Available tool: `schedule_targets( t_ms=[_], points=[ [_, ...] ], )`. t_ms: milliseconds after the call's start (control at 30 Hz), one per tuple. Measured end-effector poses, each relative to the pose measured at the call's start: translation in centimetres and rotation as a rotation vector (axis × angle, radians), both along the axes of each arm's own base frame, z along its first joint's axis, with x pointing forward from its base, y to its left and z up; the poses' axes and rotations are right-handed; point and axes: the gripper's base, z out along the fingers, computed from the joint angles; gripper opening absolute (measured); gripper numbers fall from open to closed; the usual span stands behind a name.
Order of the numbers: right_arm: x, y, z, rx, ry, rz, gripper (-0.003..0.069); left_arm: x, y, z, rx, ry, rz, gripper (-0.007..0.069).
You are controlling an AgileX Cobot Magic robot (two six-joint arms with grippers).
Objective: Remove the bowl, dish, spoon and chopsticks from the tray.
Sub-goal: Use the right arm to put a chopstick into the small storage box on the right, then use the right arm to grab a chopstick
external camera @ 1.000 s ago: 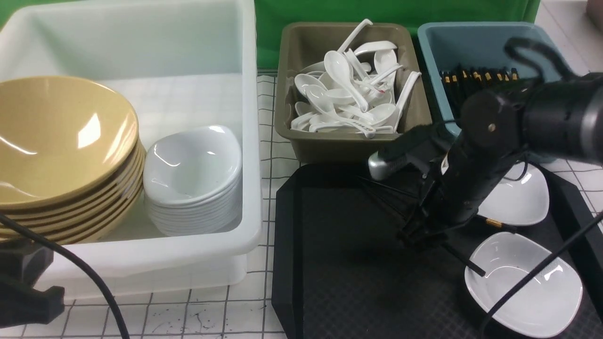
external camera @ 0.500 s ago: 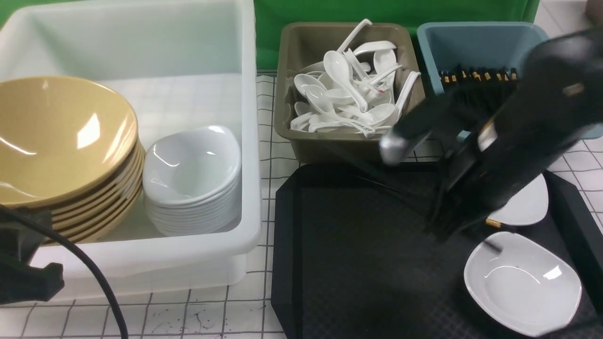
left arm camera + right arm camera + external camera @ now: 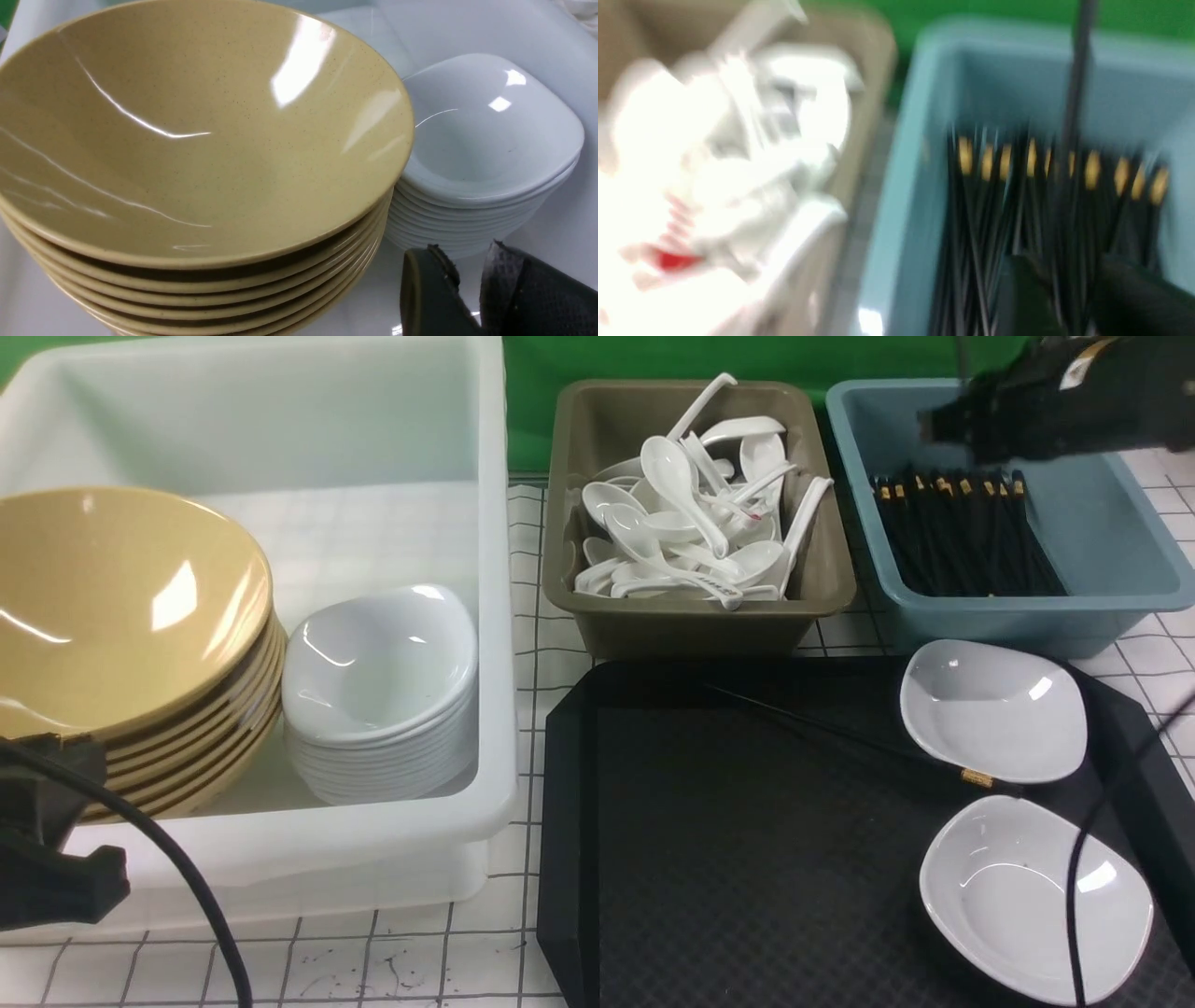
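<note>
The black tray [image 3: 709, 859] holds two white dishes [image 3: 994, 723] [image 3: 1032, 896] and one black chopstick [image 3: 840, 735] lying slantwise, its gold band beside the far dish. No bowl or spoon is on the tray. My right gripper [image 3: 938, 427] hangs over the blue bin [image 3: 1027, 616]. In the blurred right wrist view it [image 3: 1069, 275] is partly open, with a single chopstick [image 3: 1078, 70] that sticks up from the jaws. My left gripper [image 3: 467, 254] is slightly open and empty, at the front edge of the white tub beside the stacked yellow bowls [image 3: 187, 140].
The white tub [image 3: 280, 392] at the left holds the bowl stack [image 3: 112, 616] and a stack of white dishes [image 3: 383, 663]. The olive bin [image 3: 691, 616] holds several white spoons [image 3: 681, 523]. The blue bin holds several chopsticks [image 3: 962, 541].
My right arm has risen off the tray and swung back to above the blue bin, carrying one chopstick. The stick that touched the near dish is gone. The left arm has barely moved.
</note>
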Motion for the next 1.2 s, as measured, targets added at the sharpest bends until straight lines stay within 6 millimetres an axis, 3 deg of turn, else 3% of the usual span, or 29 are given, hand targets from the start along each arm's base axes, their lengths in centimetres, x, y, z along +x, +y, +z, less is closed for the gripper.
schedule_targets(
  t_ms=[100,200,333,433,500,567,833,933,1100,1200],
  points=[
    [1.0,0.4,-1.2,-0.083,0.192,0.057,0.0452,-0.1,0.0,-0.2,0.002,0.027,0.003,0.0121],
    [0.7,1.1,-0.8,-0.124,0.239,0.112,0.0489,-0.1,0.0,-0.3,0.002,0.029,0.003,0.0121],
    [-2.0,5.3,1.6,-0.221,0.334,0.361,0.0509,0.0,0.0,-0.1,-0.005,0.011,0.001,0.0121],
    [-4.2,8.0,1.4,-0.283,0.452,0.528,0.0505,0.0,0.0,-0.1,-0.011,0.002,0.0,0.0121],
    [-5.0,9.1,0.6,-0.297,0.515,0.585,0.05,0.0,-0.1,0.0,-0.015,0.001,0.001,0.0121],
    [-5.4,9.9,-1.8,-0.316,0.603,0.627,0.0494,0.0,-0.1,0.0,-0.028,0.0,0.001,0.0121],
    [-5.0,10.2,-7.5,-0.328,0.78,0.638,0.0483,0.0,-0.2,0.0,-0.052,0.003,0.0,0.0121],
    [-4.8,10.3,-8.6,-0.319,0.81,0.616,0.044,0.0,-0.2,0.0,-0.052,0.003,0.0,0.0121],
    [-5.2,11.3,-8.9,-0.317,0.816,0.614,0.012,0.0,-0.2,0.0,-0.051,0.003,0.0,0.0121],
    [-5.6,12.2,-8.5,-0.318,0.809,0.625,0.0086,0.0,-0.2,0.0,-0.052,0.003,0.0,0.0121]
  ],
)
